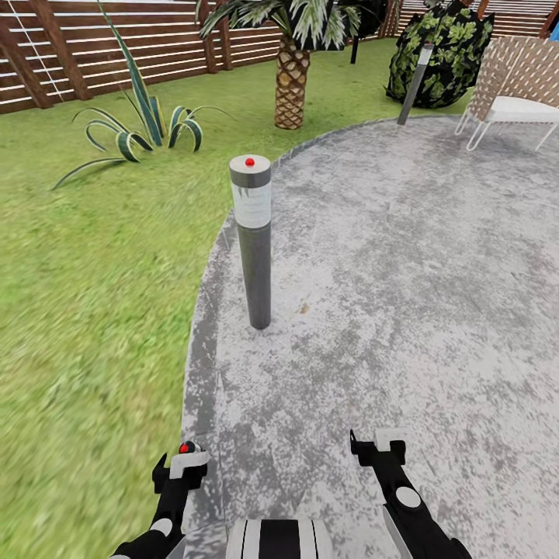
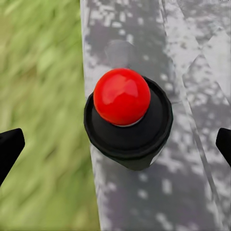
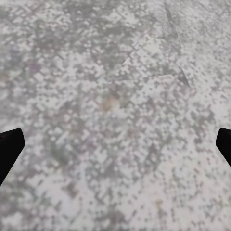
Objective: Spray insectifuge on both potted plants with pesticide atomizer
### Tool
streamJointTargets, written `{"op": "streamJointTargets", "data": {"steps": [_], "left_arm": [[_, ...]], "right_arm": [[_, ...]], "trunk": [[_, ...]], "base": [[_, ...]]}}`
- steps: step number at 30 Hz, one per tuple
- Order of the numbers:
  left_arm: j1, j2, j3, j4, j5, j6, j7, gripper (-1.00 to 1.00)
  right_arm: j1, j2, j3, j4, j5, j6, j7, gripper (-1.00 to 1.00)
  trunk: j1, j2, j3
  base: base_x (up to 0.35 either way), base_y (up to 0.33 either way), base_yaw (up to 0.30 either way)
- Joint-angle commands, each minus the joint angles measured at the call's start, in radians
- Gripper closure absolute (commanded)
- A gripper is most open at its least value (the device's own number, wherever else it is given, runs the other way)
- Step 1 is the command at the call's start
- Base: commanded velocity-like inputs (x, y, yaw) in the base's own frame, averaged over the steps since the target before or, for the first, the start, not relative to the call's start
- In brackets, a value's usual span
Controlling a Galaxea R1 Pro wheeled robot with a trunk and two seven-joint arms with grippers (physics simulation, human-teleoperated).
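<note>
The pesticide atomizer point(image 2: 126, 115) is seen end-on in the left wrist view: a black round top with a glossy red ball on it, over the patio's grey rim beside the grass. It lies between the fingers of my left gripper point(image 2: 115, 144), which stand far apart and do not touch it. In the head view its red ball point(image 1: 186, 448) shows at the tip of the left gripper point(image 1: 180, 466), low at the patio edge. My right gripper point(image 1: 378, 449) is open over bare stone point(image 3: 115, 96). The potted plants are out of view.
A grey bollard lamp point(image 1: 254, 241) with a red dot stands ahead on the patio point(image 1: 404, 272); a second one point(image 1: 415, 85) is farther back. Lawn point(image 1: 85, 310) lies left, with an agave point(image 1: 147, 128), a palm point(image 1: 293, 78), a bush point(image 1: 442, 54), a white chair point(image 1: 516, 85) and a slat fence point(image 1: 116, 46).
</note>
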Motion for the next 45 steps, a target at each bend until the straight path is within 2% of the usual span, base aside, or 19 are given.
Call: {"op": "streamJointTargets", "data": {"steps": [1, 30, 31, 45], "left_arm": [[0.0, 0.0, -0.002, 0.001, -0.008, -0.001, 0.01, -1.0], [0.0, 0.0, -0.002, 0.001, -0.008, -0.001, 0.01, -1.0], [0.0, 0.0, -0.002, 0.001, -0.008, -0.001, 0.01, 1.0], [0.0, 0.0, -0.002, 0.001, -0.008, -0.003, 0.01, 1.0]], "right_arm": [[0.0, -0.001, 0.005, 0.001, 0.001, -0.001, -0.009, -1.0], [0.0, -0.001, 0.005, 0.001, 0.001, -0.001, -0.009, -1.0], [0.0, 0.0, 0.005, 0.001, 0.001, -0.001, -0.009, -1.0], [0.0, 0.0, 0.005, 0.002, 0.001, -0.001, -0.009, -1.0]], "trunk": [[0.0, 0.0, -0.001], [0.0, 0.0, -0.001], [0.0, 0.0, -0.001], [0.0, 0.0, -0.001]], "base": [[0.005, 0.0, 0.006], [0.018, 0.0, 0.0], [0.0, 0.0, 0.0], [0.0, 0.0, 0.0]]}}
